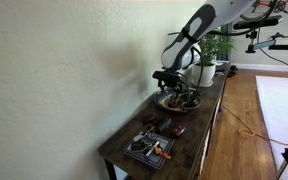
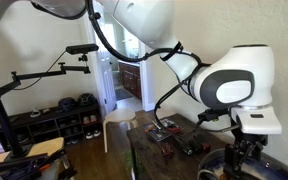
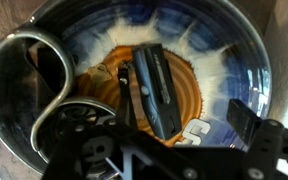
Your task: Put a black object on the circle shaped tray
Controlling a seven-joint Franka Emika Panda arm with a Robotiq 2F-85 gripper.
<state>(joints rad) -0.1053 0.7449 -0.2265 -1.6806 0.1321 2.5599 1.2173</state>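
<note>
Pale, lightly textured wall fills the left side. Against it runs a long, narrow desk (image 1: 192,125) with a dark brown, smooth wooden top.

At the near end of the desk sits a square dark tray (image 1: 149,147) of small mixed items, one of them orange.

Farther along is the circle shaped tray (image 1: 165,101), directly under the arm (image 1: 189,35). The arm is white-shelled with black joints and bends down from upper right.

- In the wrist view the tray is round with a raised dark rim.
- Its inside is glossy: blue toward the edge, white streaks, brown centre.
- The black object (image 3: 154,90) lies flat in the middle of it. It is long, slab-like and matte, with squared edges.
- A shiny silver curved piece (image 3: 29,65) rests at the tray's left side; I cannot tell what it is.

The jaws hang just above the tray, spread wide, one on either side of the black object and gripping nothing.

Beyond the tray stands a white plant pot (image 1: 206,72) with green leaves, near the desk's far end. To the right is a warm wood-plank floor (image 1: 239,105), crossed by an orange cable (image 1: 246,128), then a pale rug (image 1: 282,110).

In an exterior view, a low shoe rack (image 2: 59,120) and an open doorway (image 2: 119,80) show behind.
</note>
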